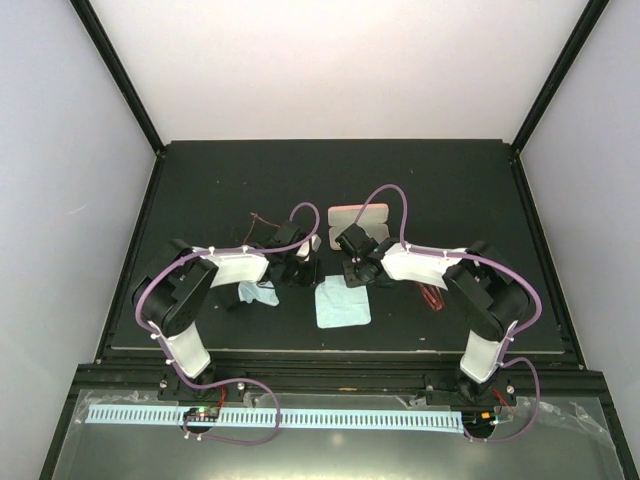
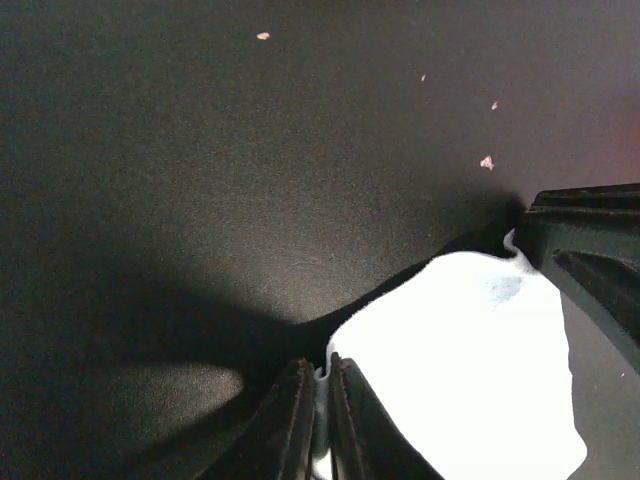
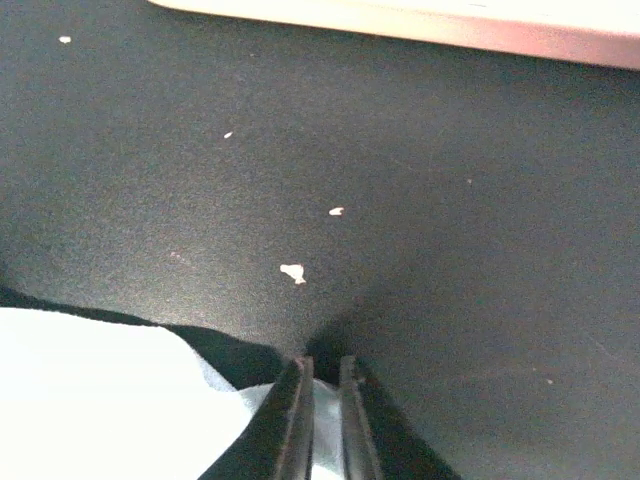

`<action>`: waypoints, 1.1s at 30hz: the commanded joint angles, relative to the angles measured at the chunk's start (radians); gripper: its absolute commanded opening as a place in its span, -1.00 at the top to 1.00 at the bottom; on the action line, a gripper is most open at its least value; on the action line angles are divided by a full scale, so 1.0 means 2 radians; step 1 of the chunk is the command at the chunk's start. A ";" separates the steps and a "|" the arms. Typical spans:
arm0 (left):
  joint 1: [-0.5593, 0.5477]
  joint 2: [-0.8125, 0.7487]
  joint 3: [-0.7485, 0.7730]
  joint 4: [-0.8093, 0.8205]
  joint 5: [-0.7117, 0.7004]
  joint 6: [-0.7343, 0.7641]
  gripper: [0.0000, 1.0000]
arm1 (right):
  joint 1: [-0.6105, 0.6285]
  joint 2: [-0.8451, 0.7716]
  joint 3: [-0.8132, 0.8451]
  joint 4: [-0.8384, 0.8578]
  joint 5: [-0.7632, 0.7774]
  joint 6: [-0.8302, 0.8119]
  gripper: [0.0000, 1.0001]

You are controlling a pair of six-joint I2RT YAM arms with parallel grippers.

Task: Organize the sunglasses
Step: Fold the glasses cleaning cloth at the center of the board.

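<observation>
The amber-brown sunglasses (image 1: 261, 221) lie on the dark mat behind my left arm. The red sunglasses (image 1: 432, 297) lie partly under my right forearm. Neither pair shows in the wrist views. My left gripper (image 1: 303, 264) is shut on the far left corner of a pale blue cloth (image 1: 343, 303); in the left wrist view (image 2: 322, 400) the cloth (image 2: 470, 360) is pinched between the fingers. My right gripper (image 1: 360, 268) is shut on the far right corner; in the right wrist view (image 3: 320, 405) a fold of cloth (image 3: 90, 400) sits between the fingers.
A pink oblong case (image 1: 357, 215) lies just behind the grippers and shows at the top of the right wrist view (image 3: 450, 22). A second pale blue cloth (image 1: 258, 293) lies beside the left arm. Small pale crumbs (image 3: 293, 272) dot the mat.
</observation>
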State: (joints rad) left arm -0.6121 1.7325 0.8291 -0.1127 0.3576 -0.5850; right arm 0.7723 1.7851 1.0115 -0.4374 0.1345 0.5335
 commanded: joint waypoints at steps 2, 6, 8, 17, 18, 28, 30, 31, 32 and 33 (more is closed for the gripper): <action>-0.006 0.021 0.004 -0.041 -0.019 0.006 0.96 | 0.000 0.000 -0.002 -0.005 -0.010 0.001 0.94; -0.006 0.014 0.010 -0.045 -0.019 0.010 0.97 | 0.000 -0.008 0.003 -0.005 0.003 0.000 0.98; -0.006 0.007 0.014 -0.049 -0.020 0.012 0.97 | -0.001 -0.015 0.007 -0.007 0.017 0.004 0.98; -0.006 -0.013 0.020 -0.065 -0.027 0.015 0.97 | 0.000 -0.041 0.000 -0.002 0.051 0.020 0.98; -0.006 -0.013 0.020 -0.065 -0.026 0.015 0.97 | -0.001 -0.041 -0.001 0.000 0.048 0.019 0.98; -0.006 -0.005 0.021 -0.063 -0.022 0.016 0.97 | -0.001 -0.017 0.006 0.005 0.022 0.005 0.37; -0.006 -0.004 0.021 -0.063 -0.022 0.016 0.97 | -0.001 -0.010 0.010 0.006 0.018 0.003 0.37; -0.006 -0.003 0.021 -0.063 -0.022 0.016 0.97 | -0.001 -0.006 0.012 0.006 0.017 0.002 0.37; -0.006 -0.003 0.021 -0.063 -0.022 0.016 0.97 | -0.001 -0.003 0.013 0.005 0.016 0.002 0.38; -0.006 -0.003 0.022 -0.063 -0.022 0.016 0.97 | 0.000 0.000 0.014 0.004 0.016 0.001 0.39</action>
State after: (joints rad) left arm -0.6174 1.7237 0.8486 -0.1936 0.3363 -0.5697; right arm 0.7723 1.7565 1.0145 -0.4404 0.1730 0.5472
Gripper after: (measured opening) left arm 0.017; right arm 0.314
